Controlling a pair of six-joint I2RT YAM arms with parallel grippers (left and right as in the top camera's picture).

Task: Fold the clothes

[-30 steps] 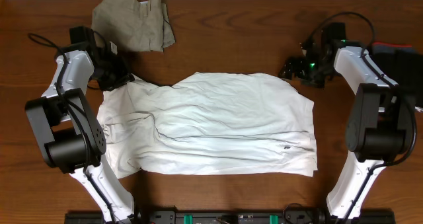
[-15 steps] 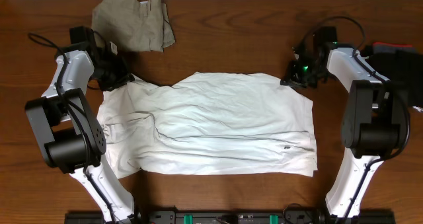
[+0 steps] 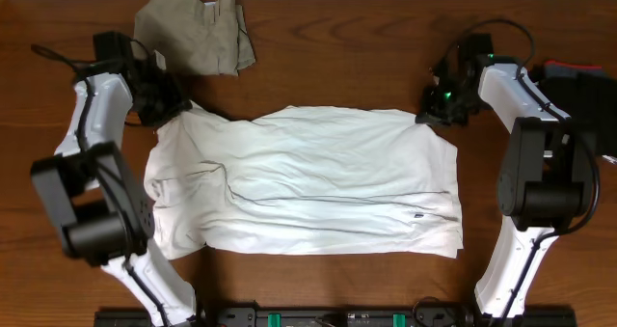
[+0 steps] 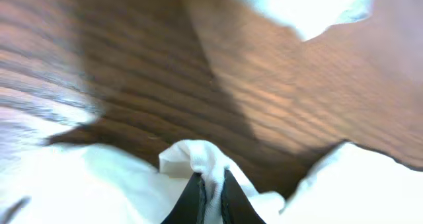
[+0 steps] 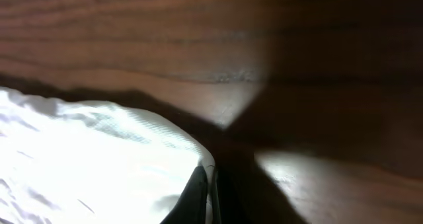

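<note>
Overhead view: the large white cotton T-shirt [image 3: 308, 187] lies spread flat across the middle of the brown wooden table [image 3: 337, 47]. The left gripper [image 3: 176, 110] is at the T-shirt's far-left corner. The left wrist view shows its jaws pressed together, pinching a raised fold of white fabric. The right gripper [image 3: 431, 115] is at the far-right corner, jaws closed on the fabric edge. Crumpled khaki-beige trousers [image 3: 193, 33] lie apart, at the table's far edge.

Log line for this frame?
left gripper: shut on T-shirt corner | right gripper: shut on opposite corner | T-shirt: spread out, unfolded
</note>
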